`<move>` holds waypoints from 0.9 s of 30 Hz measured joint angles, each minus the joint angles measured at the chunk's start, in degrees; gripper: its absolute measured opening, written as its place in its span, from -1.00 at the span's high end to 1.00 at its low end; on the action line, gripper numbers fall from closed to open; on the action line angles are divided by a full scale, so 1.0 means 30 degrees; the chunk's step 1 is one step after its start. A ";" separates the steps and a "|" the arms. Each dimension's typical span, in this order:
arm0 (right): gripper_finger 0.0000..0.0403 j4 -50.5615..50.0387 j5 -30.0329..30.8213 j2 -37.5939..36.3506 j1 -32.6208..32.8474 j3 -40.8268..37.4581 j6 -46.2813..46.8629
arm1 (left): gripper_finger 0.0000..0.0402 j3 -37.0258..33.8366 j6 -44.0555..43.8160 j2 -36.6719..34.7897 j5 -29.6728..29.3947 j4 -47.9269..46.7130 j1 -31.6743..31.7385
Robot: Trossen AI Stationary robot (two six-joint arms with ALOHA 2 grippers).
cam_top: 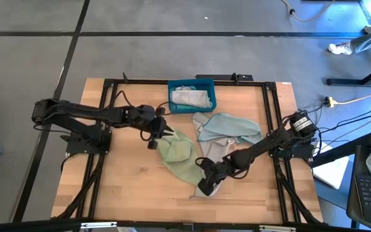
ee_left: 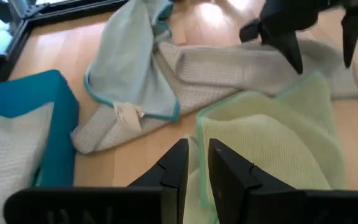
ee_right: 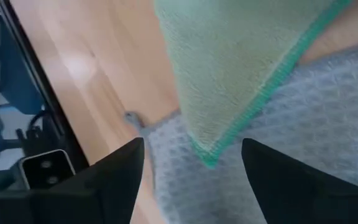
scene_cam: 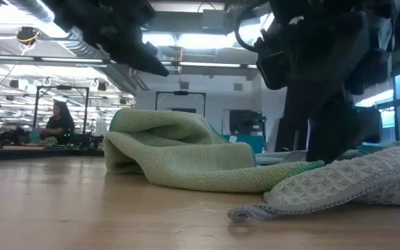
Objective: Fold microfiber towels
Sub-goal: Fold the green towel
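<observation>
Grey waffle towel [scene_cam: 367,182] sits closest to the low camera, near the tabletop's [cam_top: 127,193] front edge, with a pale green towel [cam_top: 178,153] corner lapped over it. Right tool [cam_top: 206,187] hovers there, fingers spread wide, nothing held. Left tool [ee_left: 194,171], nearly closed, hangs above the green towel's far edge. Step looks like spreading green flat; next needs right to grab that corner.
</observation>
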 joint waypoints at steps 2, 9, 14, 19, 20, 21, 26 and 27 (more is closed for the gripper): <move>-0.33 0.0019 -0.0003 0.0289 0.0000 -0.0023 0.0000 | 0.73 -0.0408 -0.0282 0.0113 0.0751 0.0234 0.0688; -0.21 0.1566 0.0088 0.1468 -0.0070 0.0013 -0.0699 | 0.73 -0.0881 -0.0667 0.0795 0.1421 0.0728 0.1936; -0.07 0.1578 0.0351 0.1498 -0.0073 0.0013 -0.1142 | 0.73 -0.0881 -0.0628 0.0775 0.1440 0.0991 0.1936; 0.18 0.1505 0.0397 0.1532 -0.0080 -0.0008 -0.2062 | 0.73 -0.0881 -0.0616 0.0773 0.1436 0.1695 0.1936; 0.24 0.1498 0.0412 0.1539 -0.0084 -0.0009 -0.2116 | 0.73 -0.0881 -0.0624 0.0773 0.1533 0.1870 0.1936; 0.31 0.1486 0.0425 0.1545 -0.0087 -0.0023 -0.2184 | 0.73 -0.0881 -0.0631 0.0853 0.1812 0.2116 0.1936; 0.71 0.1423 0.0425 0.1561 0.0055 -0.0038 -0.3577 | 0.73 -0.0852 -0.1834 0.2293 0.4034 0.3772 0.2216; 0.80 0.1418 0.0419 0.1561 0.0073 -0.0038 -0.3765 | 0.73 -0.0852 -0.2205 0.2804 0.4476 0.4010 0.2333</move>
